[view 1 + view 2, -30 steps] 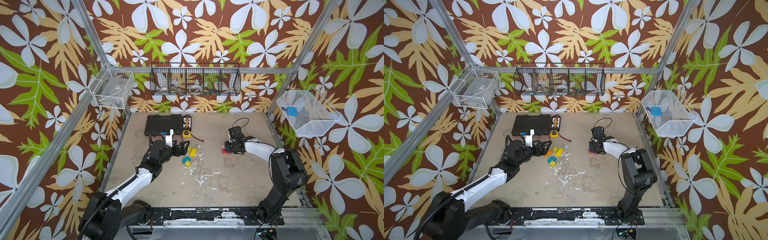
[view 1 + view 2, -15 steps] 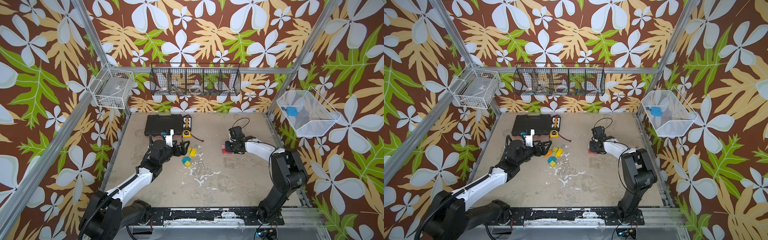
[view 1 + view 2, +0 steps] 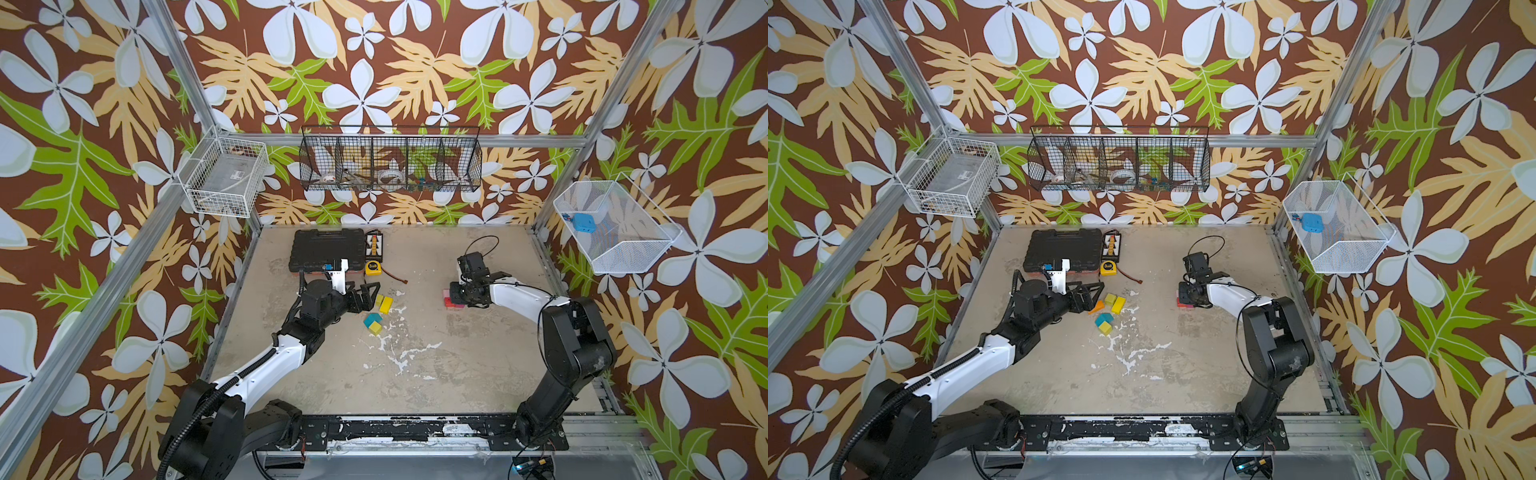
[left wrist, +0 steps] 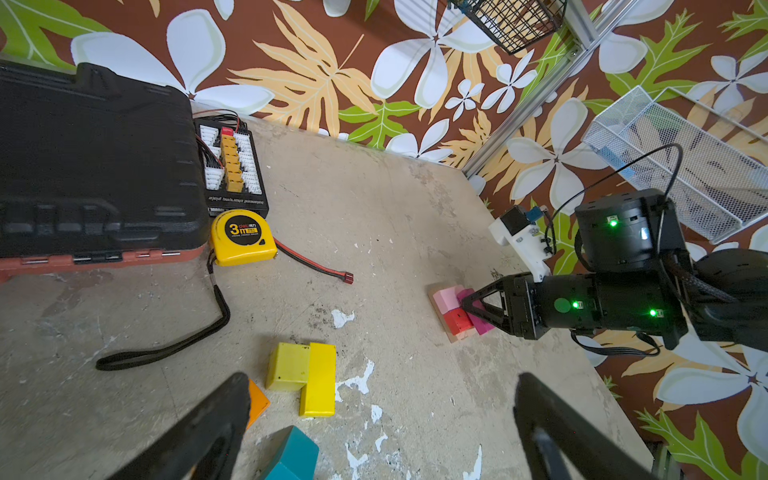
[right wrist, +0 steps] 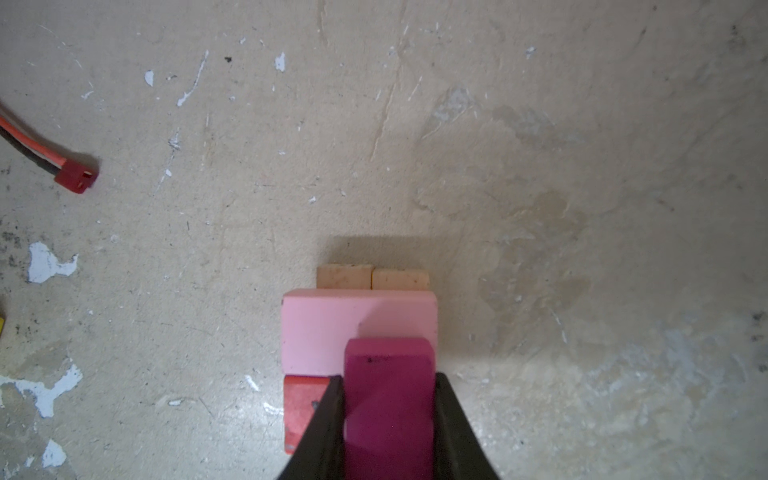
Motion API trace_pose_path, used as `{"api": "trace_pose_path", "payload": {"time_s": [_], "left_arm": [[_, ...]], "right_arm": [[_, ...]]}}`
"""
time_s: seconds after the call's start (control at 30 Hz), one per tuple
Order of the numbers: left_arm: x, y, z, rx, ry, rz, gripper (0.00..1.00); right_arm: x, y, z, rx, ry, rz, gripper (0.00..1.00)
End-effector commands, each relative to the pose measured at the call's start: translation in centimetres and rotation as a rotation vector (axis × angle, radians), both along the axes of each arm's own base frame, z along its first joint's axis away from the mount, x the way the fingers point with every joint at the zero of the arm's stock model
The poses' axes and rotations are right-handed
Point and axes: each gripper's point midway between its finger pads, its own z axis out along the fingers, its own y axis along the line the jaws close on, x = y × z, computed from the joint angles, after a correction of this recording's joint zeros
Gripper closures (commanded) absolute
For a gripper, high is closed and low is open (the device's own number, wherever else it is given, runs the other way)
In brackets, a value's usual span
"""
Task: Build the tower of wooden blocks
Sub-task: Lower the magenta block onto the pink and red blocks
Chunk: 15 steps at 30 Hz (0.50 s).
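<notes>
"On the table's right side, what did the right gripper (image 5: pixel 388 379) hold?"
"It pinched a magenta brick (image 5: pixel 390 419) at the tower (image 3: pixel 452 303): pink brick (image 5: pixel 320 328) and red brick (image 5: pixel 303 403) on tan planks (image 5: pixel 345 277). Seated or not, could not tell."
"And the left gripper (image 4: pixel 382 377)?"
"Spread wide, well up off the table, by loose yellow bricks (image 4: pixel 318 378), orange brick (image 4: pixel 258 401) and teal wedge (image 4: pixel 291 453), near the tape measure (image 4: pixel 243 237)."

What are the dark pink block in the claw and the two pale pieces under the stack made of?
The magenta block: likely wood under matte paint; a dark nick mars its top. The tan planks: bare, unpainted wood, judging by their speckled, pale surface.
</notes>
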Motion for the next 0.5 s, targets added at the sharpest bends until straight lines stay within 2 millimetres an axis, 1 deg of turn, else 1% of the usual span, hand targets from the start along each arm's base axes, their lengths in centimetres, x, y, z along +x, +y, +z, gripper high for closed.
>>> {"api": "trace_pose_path", "payload": {"time_s": [0.0, 0.13, 0.37, 0.47], "left_arm": [[0.31, -0.27, 1.26, -0.023, -0.040, -0.008, 0.00], [0.42, -0.31, 1.20, -0.023, -0.039, -0.008, 0.00], [0.52, -0.41, 0.82, -0.021, -0.029, -0.010, 0.00], [0.52, -0.42, 0.83, -0.021, -0.030, -0.011, 0.00]], "right_arm": [[0.48, 0.07, 0.50, 0.009, -0.024, -0.010, 0.91], [0.65, 0.12, 0.69, 0.015, -0.034, -0.011, 0.91], [0.80, 0.00, 0.11, 0.002, -0.017, -0.016, 0.91], [0.77, -0.08, -0.02, -0.007, -0.012, -0.016, 0.85]]}}
